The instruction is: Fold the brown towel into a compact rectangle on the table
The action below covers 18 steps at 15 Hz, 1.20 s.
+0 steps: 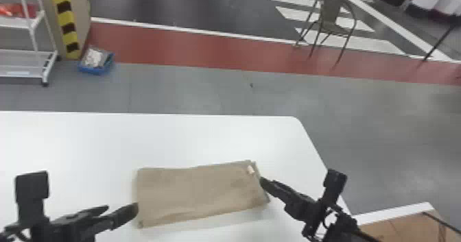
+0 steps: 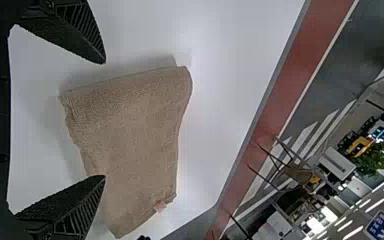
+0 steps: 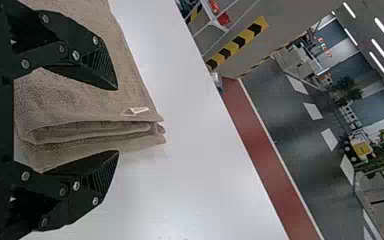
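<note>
nearest, two grippers, each with two fingers: the left gripper (image 1: 122, 209) is spread wide at the towel's left end, and the right gripper (image 1: 267, 185) is near its right end, its fingers parted in the right wrist view, with nothing gripped in either. whether either touches the cloth i cannot tell.

the one brown towel (image 1: 199, 193) lies folded on the one white table (image 1: 103, 138), between the grippers. the head view gives its long, flat top and one pale tag (image 1: 251, 169); the right wrist view adds the stacked layers at the tag end, with a gap in the fold.

farther off, on the floor, the head view has one blue bin (image 1: 97, 70) beside one white rack (image 1: 20, 58), and, well to the right, one chair (image 1: 332, 27).
</note>
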Motion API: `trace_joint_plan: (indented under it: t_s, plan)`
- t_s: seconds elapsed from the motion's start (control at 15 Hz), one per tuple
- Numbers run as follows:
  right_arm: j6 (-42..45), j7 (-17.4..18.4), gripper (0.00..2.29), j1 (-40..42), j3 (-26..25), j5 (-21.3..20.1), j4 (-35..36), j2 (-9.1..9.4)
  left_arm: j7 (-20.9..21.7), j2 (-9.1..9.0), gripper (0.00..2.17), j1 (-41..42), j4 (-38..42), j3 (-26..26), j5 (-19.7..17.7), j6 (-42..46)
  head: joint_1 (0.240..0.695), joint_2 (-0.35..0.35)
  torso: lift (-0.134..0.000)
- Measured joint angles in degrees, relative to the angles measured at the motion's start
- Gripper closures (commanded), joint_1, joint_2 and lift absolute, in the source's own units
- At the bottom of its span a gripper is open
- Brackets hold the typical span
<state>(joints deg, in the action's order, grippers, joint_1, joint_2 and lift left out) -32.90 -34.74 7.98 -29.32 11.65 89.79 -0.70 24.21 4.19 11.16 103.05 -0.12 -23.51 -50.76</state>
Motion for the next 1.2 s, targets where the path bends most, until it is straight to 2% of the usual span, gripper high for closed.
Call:
trace_joint_plan:
  t_s: [0.33,0.6,0.8,1.2]
  plan:
    - [-0.25,0.68,0.07,0.33,-1.24,-0.51,1.53,0.15,0.54,0.03,0.06,0.17,-0.01,0.27,-0.21,0.0,0.695,-0.35,0.0]
    - [-0.24,1.37,0.09,-3.06,-1.47,-1.8,-3.16,-0.73,0.71,0.03,0.07,0.37,0.02,-0.97,0.14,1.93,0.695,-0.35,0.0]
    - [-3.78,1.43,0.13,-6.87,-1.5,-2.86,-6.26,-1.03,0.66,0.03,0.07,0.91,0.04,-2.69,1.39,5.18,0.695,-0.35,0.0]
    - [-8.75,1.45,0.19,-10.87,-0.89,-3.02,-11.77,-1.37,1.2,0.16,0.07,1.81,0.74,-2.17,1.45,7.17,0.695,-0.325,0.0]
